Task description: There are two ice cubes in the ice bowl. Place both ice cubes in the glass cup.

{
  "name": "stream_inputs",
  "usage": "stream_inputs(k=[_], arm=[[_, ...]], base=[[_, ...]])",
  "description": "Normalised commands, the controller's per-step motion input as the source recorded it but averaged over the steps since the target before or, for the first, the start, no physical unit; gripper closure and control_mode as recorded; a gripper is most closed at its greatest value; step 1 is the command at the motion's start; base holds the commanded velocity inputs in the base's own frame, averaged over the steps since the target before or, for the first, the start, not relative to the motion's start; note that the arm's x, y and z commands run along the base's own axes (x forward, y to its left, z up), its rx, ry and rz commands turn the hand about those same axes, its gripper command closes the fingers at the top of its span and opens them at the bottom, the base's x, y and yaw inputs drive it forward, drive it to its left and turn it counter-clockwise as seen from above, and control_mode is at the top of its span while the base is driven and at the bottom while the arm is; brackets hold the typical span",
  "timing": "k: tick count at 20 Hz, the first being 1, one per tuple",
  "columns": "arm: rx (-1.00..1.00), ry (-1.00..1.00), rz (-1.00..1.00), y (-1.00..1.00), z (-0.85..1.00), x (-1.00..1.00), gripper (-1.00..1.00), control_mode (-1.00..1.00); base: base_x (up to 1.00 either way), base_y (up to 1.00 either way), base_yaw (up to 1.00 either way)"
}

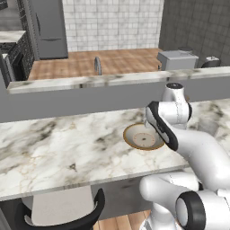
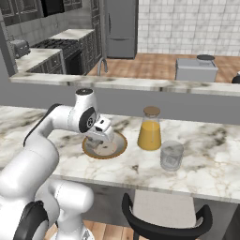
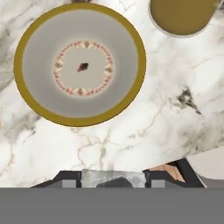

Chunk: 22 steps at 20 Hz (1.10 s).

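— Since it had to be carried, was one ice cube (image 3: 101,177) squeezed between the gripper (image 3: 113,183) tips?

— Yes, so it would not be dropped. It was held up near the ice bowl (image 3: 26,52). The glass cup (image 2: 171,156) was set farther along the surface (image 2: 215,140).

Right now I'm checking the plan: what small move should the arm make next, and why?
Probably lift and swing toward the glass cup: the gripper is shut on a pale ice cube, the ice bowl looks empty, and the juice carafe stands near the path.
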Motion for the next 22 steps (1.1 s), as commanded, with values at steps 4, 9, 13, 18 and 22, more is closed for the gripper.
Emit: stream_inputs(k=[4,9,13,18,22], arm=[[0.00,0.00,-0.02,-0.12,0.02,0.00,1.00,-1.00],[0.00,-0.02,-0.05,-0.47,0.12,-0.01,1.00,-1.00],[0.00,0.00,-0.08,-0.65,0.14,0.00,1.00,-1.00],[0.00,0.00,-0.10,-0.72,0.05,0.00,1.00,-1.00],[-0.02,0.00,-0.11,-0.68,0.00,0.00,1.00,-1.00]], base=[[0.00,0.00,0.00],[0.00,0.00,0.00],[0.00,0.00,0.00],[0.00,0.00,0.00],[0.00,0.00,0.00]])
